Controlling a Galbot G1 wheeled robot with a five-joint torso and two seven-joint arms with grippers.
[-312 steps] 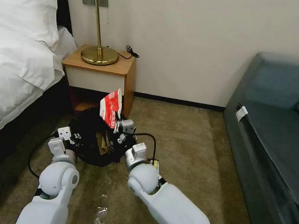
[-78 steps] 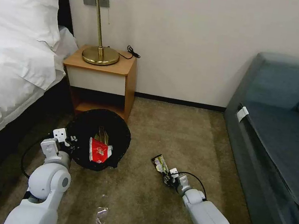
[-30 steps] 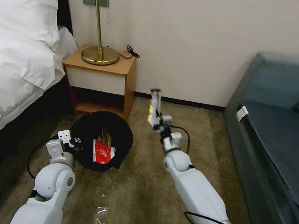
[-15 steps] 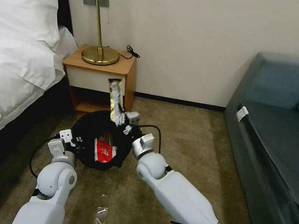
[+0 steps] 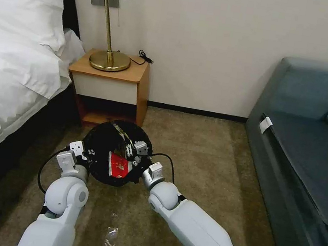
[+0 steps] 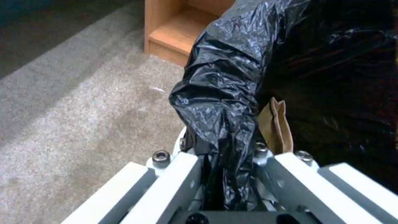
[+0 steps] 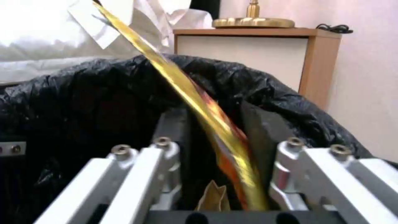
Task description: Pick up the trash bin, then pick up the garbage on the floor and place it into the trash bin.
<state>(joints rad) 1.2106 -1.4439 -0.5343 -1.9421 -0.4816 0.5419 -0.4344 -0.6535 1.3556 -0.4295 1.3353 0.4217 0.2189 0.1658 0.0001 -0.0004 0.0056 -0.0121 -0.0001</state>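
Beside a bedside table on brown carpet, the left gripper clamps the bin rim while the right gripper releases a gold wrapper over it; one clear plastic wrapper lies near, unpicked.

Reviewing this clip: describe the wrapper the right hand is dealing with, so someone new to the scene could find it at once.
Start at the wooden nightstand beside the bed; on the carpet just in front of it is the black-lined trash bin, its rim gripped by the left hand. The right hand reaches over the bin's opening with a thin gold snack wrapper between its fingers. Unlike the red-and-white wrapper lying inside, it is shiny gold.
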